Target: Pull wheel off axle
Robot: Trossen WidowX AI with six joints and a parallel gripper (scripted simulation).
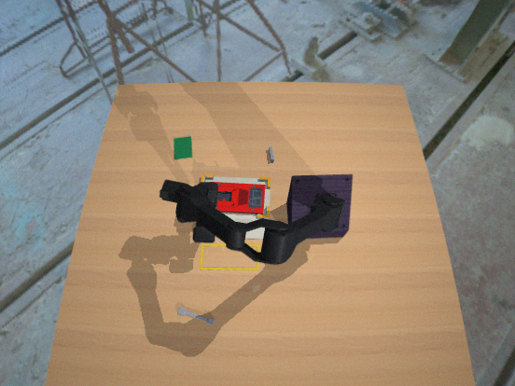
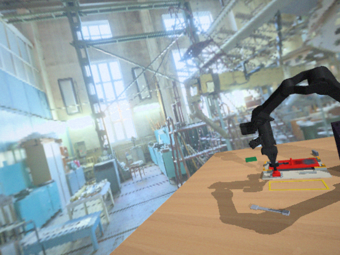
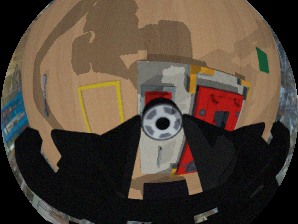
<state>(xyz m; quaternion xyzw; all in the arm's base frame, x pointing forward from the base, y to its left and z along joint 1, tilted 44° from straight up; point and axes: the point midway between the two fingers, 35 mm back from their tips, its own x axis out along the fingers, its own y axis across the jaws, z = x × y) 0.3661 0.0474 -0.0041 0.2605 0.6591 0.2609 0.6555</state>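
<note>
pincer (image 3: pixel 160 137): clenched on wheel (image 3: pixel 161 124) | above red chassis (image 1: pixel 240 197) end | yellow-outlined area (image 1: pixel 229 257): beside base

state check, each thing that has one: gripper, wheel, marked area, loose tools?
gripper: shut on the wheel
wheel: gripped, above the white base, not in the marked area
marked area: nothing set down inside; arm overhangs its top edge
red assembly: sitting on the white base
wrench: lying flat, untouched
grey pin: lying on the table, apart
green card: flat on the table
</note>
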